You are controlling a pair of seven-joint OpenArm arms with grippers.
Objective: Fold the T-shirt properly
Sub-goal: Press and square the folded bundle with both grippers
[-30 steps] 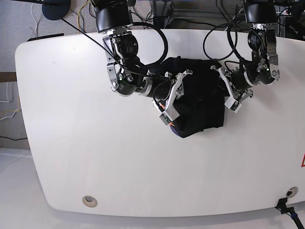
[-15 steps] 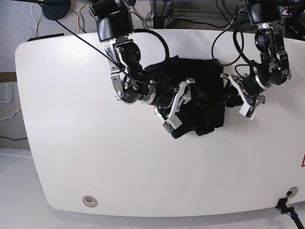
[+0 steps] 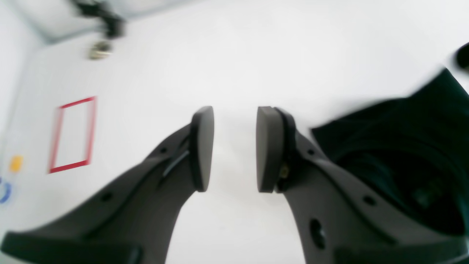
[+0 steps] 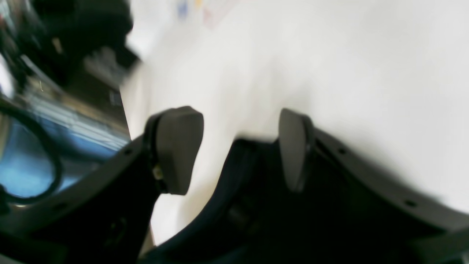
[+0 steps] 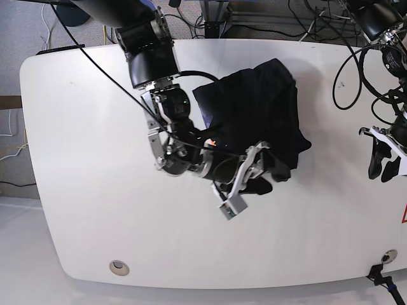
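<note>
The black T-shirt [image 5: 261, 108] lies bunched on the white table [image 5: 95, 190], right of centre; its printed graphic is hidden. My right gripper [image 5: 249, 180] is at the shirt's front edge with its jaws apart. In the right wrist view the open gripper [image 4: 234, 150] has black cloth [image 4: 253, 190] lying low between its fingers, blurred by motion. My left gripper [image 5: 383, 166] is open and empty near the table's right edge, well clear of the shirt. In the left wrist view this gripper [image 3: 229, 146] hangs over bare table, with the shirt [image 3: 403, 146] off to the right.
A red tape rectangle [image 3: 73, 135] marks the table by the left gripper; it shows at the right edge in the base view [image 5: 404, 215]. A round grommet [image 5: 119, 267] sits at the front left. Cables and stands crowd the far edge [image 5: 216, 19].
My left gripper has pulled away right from the shirt to the table's edge. My right gripper has moved toward the front. The shirt has stayed roughly in place, but its folds have changed.
</note>
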